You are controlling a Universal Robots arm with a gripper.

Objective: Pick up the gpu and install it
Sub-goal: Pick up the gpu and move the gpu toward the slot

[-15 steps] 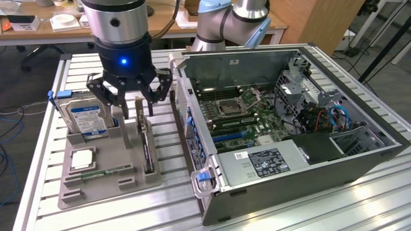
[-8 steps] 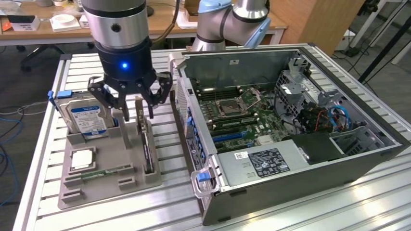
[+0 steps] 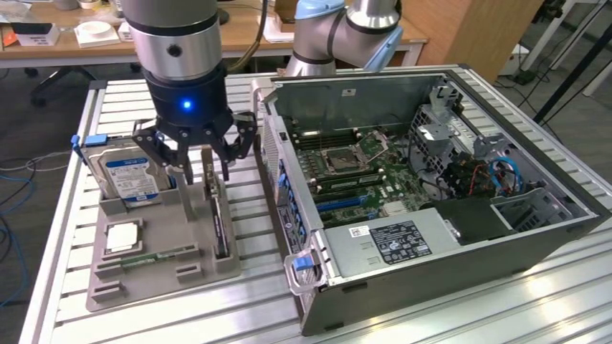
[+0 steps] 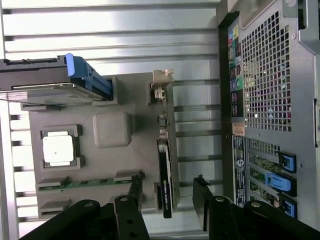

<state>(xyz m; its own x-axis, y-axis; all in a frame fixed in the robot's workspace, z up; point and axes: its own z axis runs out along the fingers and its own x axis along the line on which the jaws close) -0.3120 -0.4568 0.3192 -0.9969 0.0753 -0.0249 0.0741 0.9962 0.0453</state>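
Tabletop of ribbed silvery aluminium profile (image 3: 497, 301) (image 4: 125, 30) carries everything in the scene. Beyond it the room shows a pale wooden desk (image 3: 57, 54) with small white items on it, a wooden cabinet (image 3: 478, 29) and loose cables on the grey floor (image 3: 14, 186).

A flat grey plastic holder tray (image 3: 163, 279) (image 4: 135, 100) sits towards the exterior view's left. Just beside it, to the exterior view's right, an open dark tower computer case (image 3: 363, 93) (image 4: 270, 65) lies on its side with its motherboard exposed.

The gpu (image 3: 220, 222) (image 4: 165, 165), a thin dark circuit card with a silvery metal end bracket, stands on edge in a slot along the tray's side nearest the case. In the same tray are:
- a boxy hard drive with a blue-white label (image 3: 129, 175) (image 4: 45, 82)
- a square silvery processor chip (image 3: 122, 236) (image 4: 57, 149)
- a narrow green memory stick (image 3: 153, 256) (image 4: 85, 183)

The black gripper (image 3: 203, 179) (image 4: 167, 195) hangs low over the card. Its fingers (image 4: 135, 187) are spread wide, one on each side of the card. In the wrist view there is a gap between each finger and the card, and nothing is gripped. A blue light glows on the wrist housing above them.
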